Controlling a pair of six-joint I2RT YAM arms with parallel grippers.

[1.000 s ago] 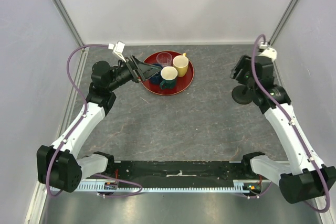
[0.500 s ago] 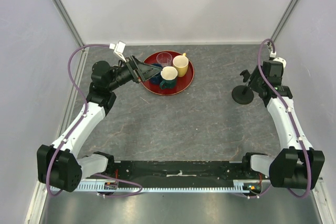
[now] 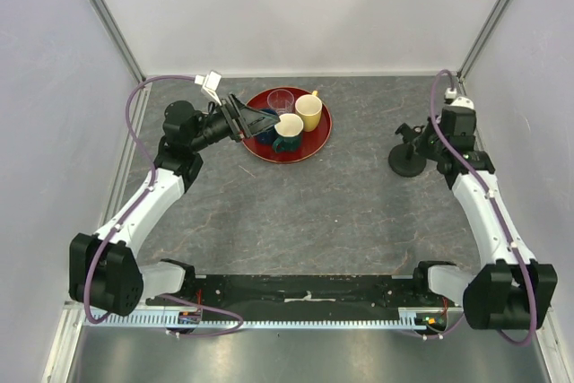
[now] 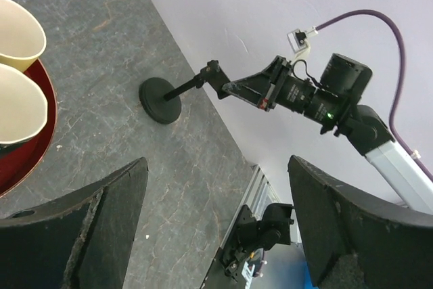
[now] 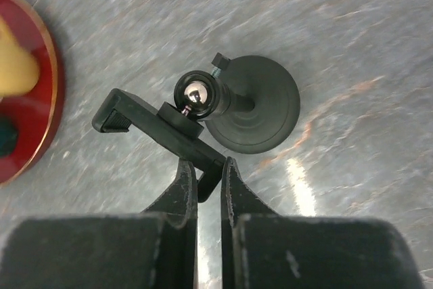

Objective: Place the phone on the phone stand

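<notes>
A dark grey, marbled table fills the floor of a booth with pale walls. At the far left-centre sits a red tray carrying a clear glass, a yellow cup, a green mug with a cream inside, and a blue cup.

The phone stand stands on the table to the right of the tray and well apart from it. Its round disc base rests on the grey surface. The stem rises to a shiny ball joint, which carries the black cradle bar.

The right gripper is clamped on the near end of that bar. Its two fingers are drawn almost together with the bar's tip pinched between them. The left wrist view shows the same hold from across the table, the stem leaning from the base towards the right gripper.

The left gripper reaches over the tray's left edge beside the blue cup. From above I cannot tell whether it touches the cup. Its wrist camera shows the fingers spread wide with nothing between them. Two pale cup rims and the tray's red edge lie at the left of that view.
</notes>
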